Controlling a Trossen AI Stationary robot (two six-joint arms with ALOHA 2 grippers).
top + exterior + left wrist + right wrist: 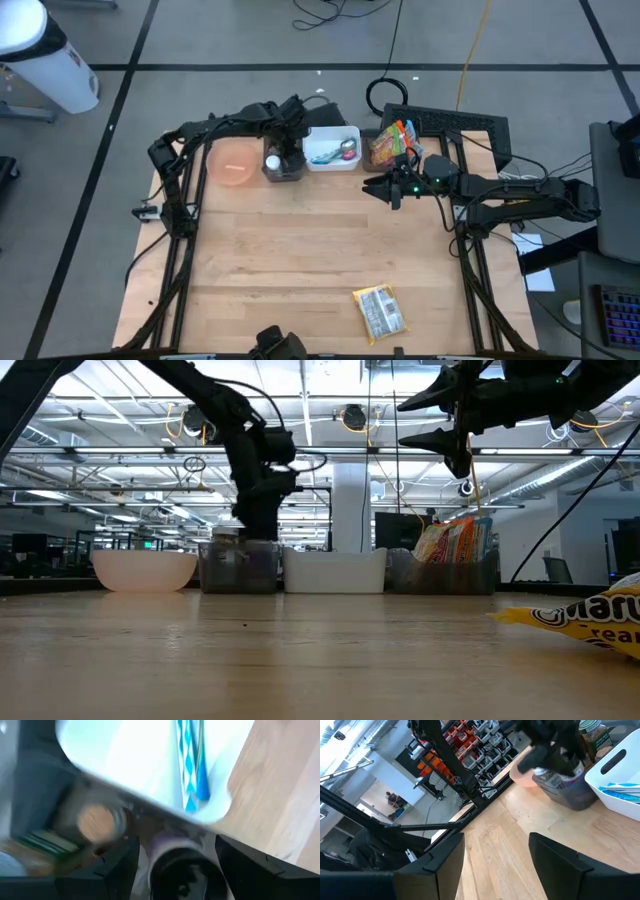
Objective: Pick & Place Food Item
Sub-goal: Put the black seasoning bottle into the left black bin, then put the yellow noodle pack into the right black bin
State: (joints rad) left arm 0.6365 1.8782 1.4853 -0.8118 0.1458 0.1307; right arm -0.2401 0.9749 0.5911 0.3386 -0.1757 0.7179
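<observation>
At the table's far edge, left gripper point(286, 152) stands spread over the dark bin point(283, 166); right gripper point(378, 187) hovers open, empty, nearby.

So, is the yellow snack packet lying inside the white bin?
No, the yellow snack packet lies alone on the wooden table, far from the white bin.

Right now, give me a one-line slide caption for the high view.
Left gripper over the dark bin; right gripper hovers, jaws open; snack packet lies near the table's front edge.

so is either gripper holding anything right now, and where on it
The right gripper hangs open and empty above the table. The left gripper is opening at the dark bin's rim; it holds nothing.
</observation>
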